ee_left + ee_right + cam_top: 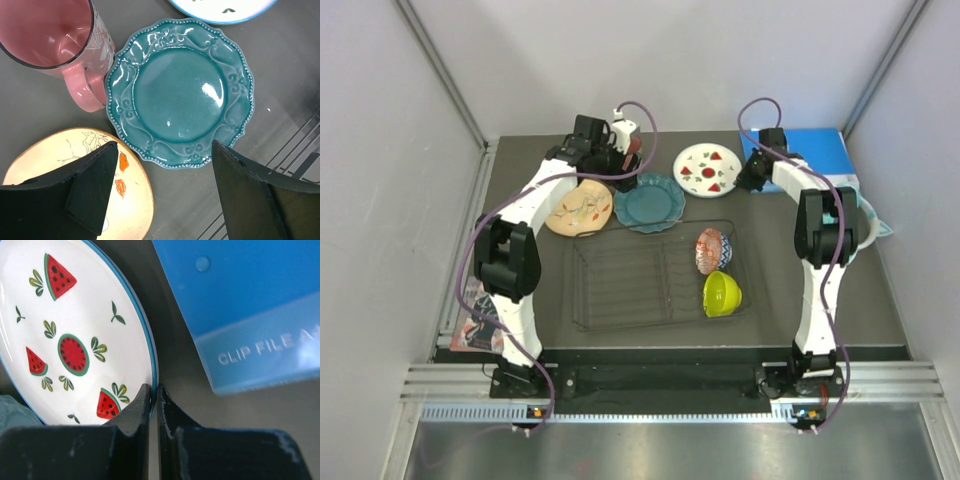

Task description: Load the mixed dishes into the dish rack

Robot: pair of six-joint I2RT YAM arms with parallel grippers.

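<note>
The white plate (pixel 708 168) with red watermelon marks lies at the back of the table. My right gripper (pixel 748 178) is shut on its right rim (pixel 153 390). My left gripper (pixel 615 165) is open and empty, hovering over the gap between the teal scalloped plate (pixel 180 92) and the cream-yellow floral plate (pixel 132 195). The pink-red mug (pixel 55 45) stands upright beside the teal plate. The black wire dish rack (pixel 620 290) holds the pink patterned bowl (pixel 712 250) and the lime-green bowl (pixel 721 293) at its right end. The small clear glass is out of view.
A blue binder (pixel 810 150) lies just right of the white plate, close to my right gripper (pixel 250 305). Teal headphones (pixel 875 225) sit at the right edge. A magazine (pixel 470 320) lies at the left front. Grey walls enclose the table.
</note>
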